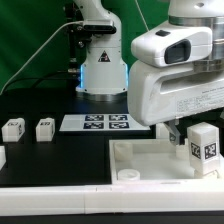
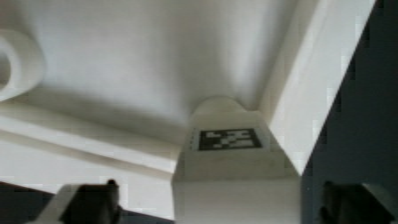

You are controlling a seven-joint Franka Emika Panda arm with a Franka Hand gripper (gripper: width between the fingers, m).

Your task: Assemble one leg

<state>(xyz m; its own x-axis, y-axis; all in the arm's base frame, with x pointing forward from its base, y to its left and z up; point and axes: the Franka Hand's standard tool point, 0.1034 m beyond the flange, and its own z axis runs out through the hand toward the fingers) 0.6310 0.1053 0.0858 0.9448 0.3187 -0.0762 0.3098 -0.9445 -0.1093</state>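
Observation:
A white leg (image 1: 204,150) with a black-and-white tag stands upright at the exterior view's right, over the near right part of the large white tray-like piece (image 1: 150,160). My gripper (image 1: 193,140) straddles its top. In the wrist view the leg (image 2: 231,160) runs down the middle between my dark fingers (image 2: 89,203). A strip of the tray shows between that finger and the leg, so the jaws stand apart from it. The leg's foot is hidden. Two more legs (image 1: 13,128) (image 1: 45,128) lie at the exterior view's left.
The marker board (image 1: 95,123) lies behind the tray, in front of the arm's base (image 1: 100,70). A further leg (image 1: 2,157) shows at the left edge. A round corner socket (image 1: 128,173) sits at the tray's near left; another socket (image 2: 11,60) shows in the wrist view.

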